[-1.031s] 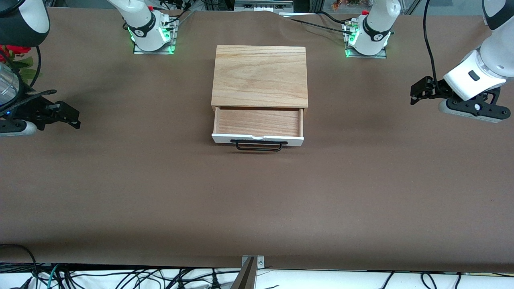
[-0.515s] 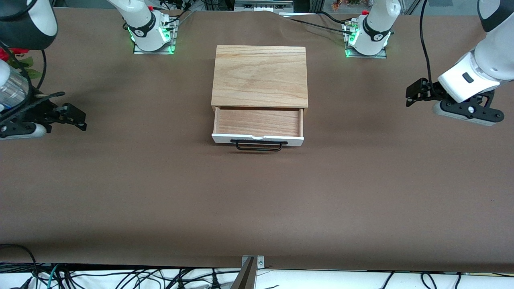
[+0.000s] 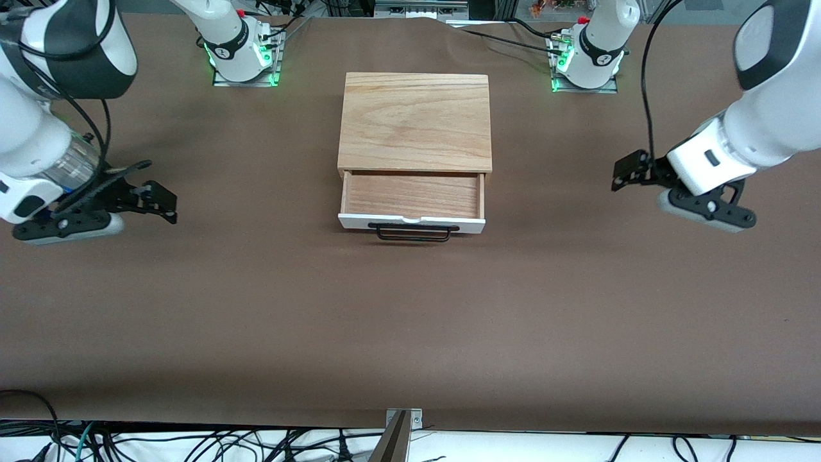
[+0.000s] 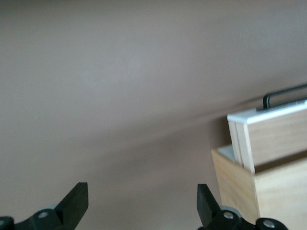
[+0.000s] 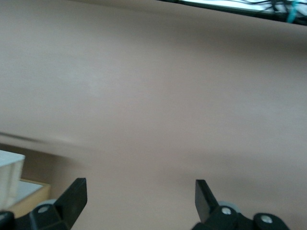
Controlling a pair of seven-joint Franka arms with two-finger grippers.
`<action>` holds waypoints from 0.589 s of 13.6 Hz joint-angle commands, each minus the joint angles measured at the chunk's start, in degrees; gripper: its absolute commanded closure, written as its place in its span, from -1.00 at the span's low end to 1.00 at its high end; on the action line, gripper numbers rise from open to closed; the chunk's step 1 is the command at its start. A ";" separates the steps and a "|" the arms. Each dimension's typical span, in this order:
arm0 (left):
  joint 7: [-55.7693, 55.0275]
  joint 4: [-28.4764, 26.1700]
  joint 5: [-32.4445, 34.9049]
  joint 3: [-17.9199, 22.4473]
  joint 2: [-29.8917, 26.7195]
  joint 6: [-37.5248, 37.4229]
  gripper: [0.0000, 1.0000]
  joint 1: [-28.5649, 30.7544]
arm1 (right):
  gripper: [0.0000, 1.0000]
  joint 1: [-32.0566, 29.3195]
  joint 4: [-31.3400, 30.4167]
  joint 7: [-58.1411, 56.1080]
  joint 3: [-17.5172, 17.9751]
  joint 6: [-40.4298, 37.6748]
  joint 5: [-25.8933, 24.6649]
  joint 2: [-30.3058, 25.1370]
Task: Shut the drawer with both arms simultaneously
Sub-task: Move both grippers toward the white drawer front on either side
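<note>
Drawer [image 3: 412,197] pulled out of oak box [image 3: 415,122]. Left end effector [image 3: 627,171] and right end effector [image 3: 157,199] flank box over bench [image 3: 410,321], both wide open, empty. No legible writing.

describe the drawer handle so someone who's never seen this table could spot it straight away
Start at the light oak box in the middle of the brown table. Its drawer is pulled out toward the front camera and ends in a white front panel. The handle is the long thin black wire loop on that panel, the only dark part of the box.
</note>
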 commanded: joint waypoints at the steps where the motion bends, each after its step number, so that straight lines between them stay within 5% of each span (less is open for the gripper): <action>1: -1.06 3.26 -1.47 0.00 5.64 5.13 -1.00 -3.89 | -1.00 1.76 1.19 0.37 -0.09 3.92 5.35 3.91; 5: -1.94 3.26 -12.25 -0.09 12.32 11.55 -1.00 -4.86 | -1.00 6.16 1.19 0.46 -0.09 8.50 7.74 8.48; 8: -2.20 3.00 -13.33 -0.35 15.92 19.18 -1.00 -7.50 | -1.00 10.11 1.19 0.54 -0.09 12.80 7.83 11.29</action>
